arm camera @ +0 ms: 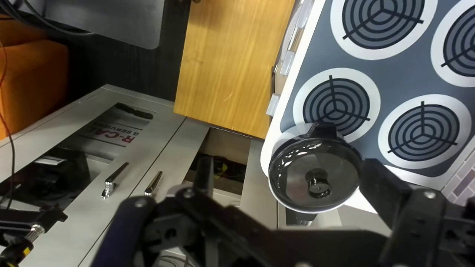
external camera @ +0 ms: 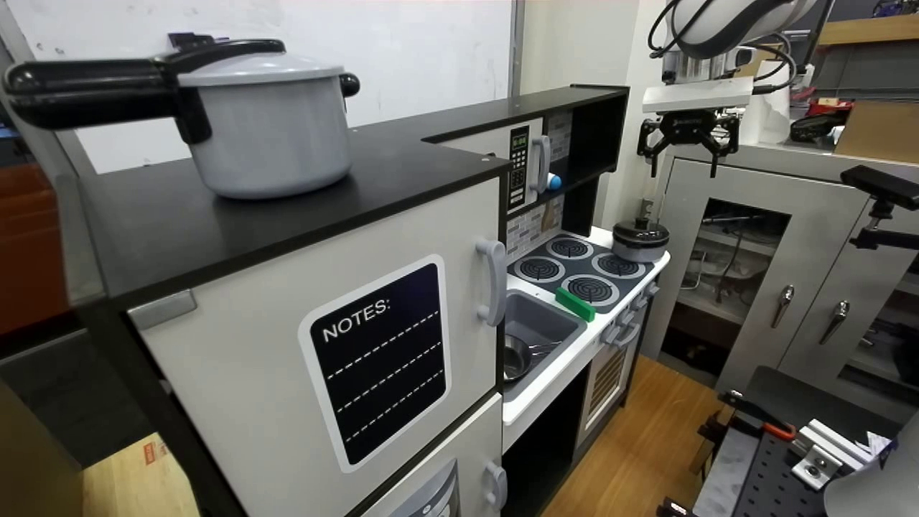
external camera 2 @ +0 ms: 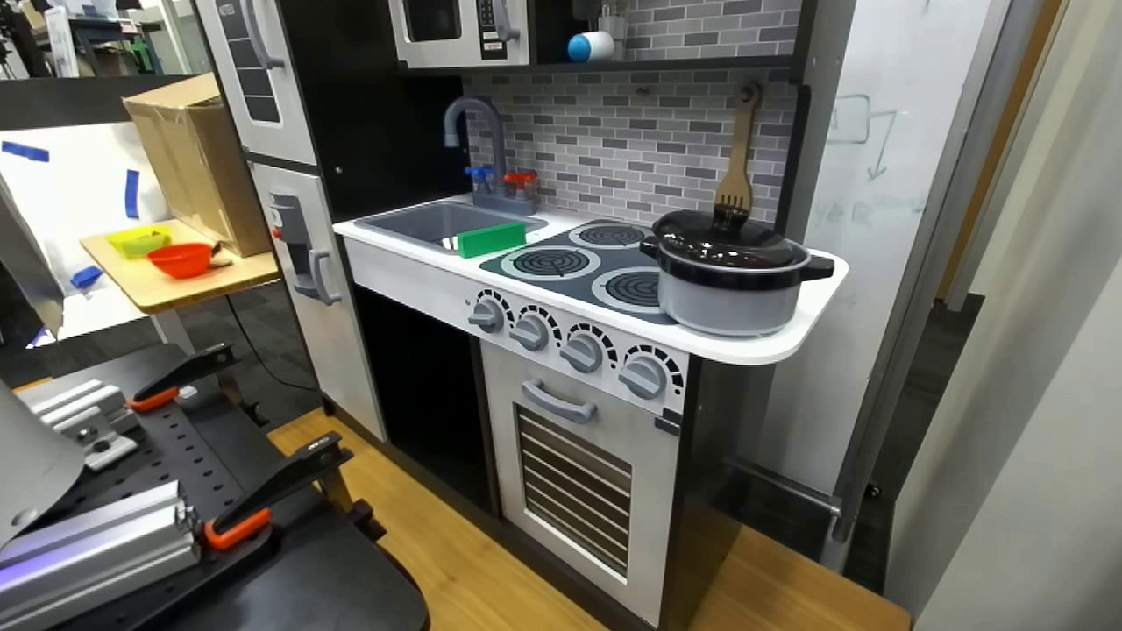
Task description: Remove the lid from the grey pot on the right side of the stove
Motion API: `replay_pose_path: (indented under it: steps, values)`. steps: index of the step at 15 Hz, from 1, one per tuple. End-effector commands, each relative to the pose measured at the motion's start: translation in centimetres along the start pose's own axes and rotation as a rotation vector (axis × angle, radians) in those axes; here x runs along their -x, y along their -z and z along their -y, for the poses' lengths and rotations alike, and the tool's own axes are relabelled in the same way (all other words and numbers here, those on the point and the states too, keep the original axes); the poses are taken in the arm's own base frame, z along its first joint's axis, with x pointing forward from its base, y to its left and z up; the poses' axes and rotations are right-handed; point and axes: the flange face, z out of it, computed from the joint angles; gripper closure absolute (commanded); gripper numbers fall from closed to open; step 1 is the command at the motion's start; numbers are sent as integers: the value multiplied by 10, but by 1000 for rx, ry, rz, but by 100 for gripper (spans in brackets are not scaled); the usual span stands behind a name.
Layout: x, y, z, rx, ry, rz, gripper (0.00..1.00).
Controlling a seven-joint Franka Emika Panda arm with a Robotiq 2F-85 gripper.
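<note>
Gripper stands wide, jaws well apart, higher than the pot and clear of it. Pot sits at the right end of the 4-ring stove; black lid rests on it. Long-handled pot stands on the NOTES cabinet; green block sits between sink and rings

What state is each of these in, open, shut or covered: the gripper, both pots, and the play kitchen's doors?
Gripper: open, holding nothing.
Grey pot on the stove: covered, its lid on.
Large long-handled pot: covered.
NOTES door: shut.
Lower cabinet door: shut.
Microwave door: shut.
Oven door: shut.
</note>
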Motion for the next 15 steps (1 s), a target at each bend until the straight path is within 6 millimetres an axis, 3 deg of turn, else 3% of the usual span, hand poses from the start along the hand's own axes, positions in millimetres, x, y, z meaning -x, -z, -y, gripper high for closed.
replay_pose_path:
  steps: [1, 4, 9, 10, 15]
  values:
    - [-1, 0, 1, 11, -8, -9, 0]
    - [-14, -10, 4, 52, -55, -6, 0]
    - [-57, -21, 10, 54, -107, -26, 0]
    - [-45, -22, 2, 47, -97, -11, 0]
    - [-46, -22, 5, 49, -95, -10, 0]
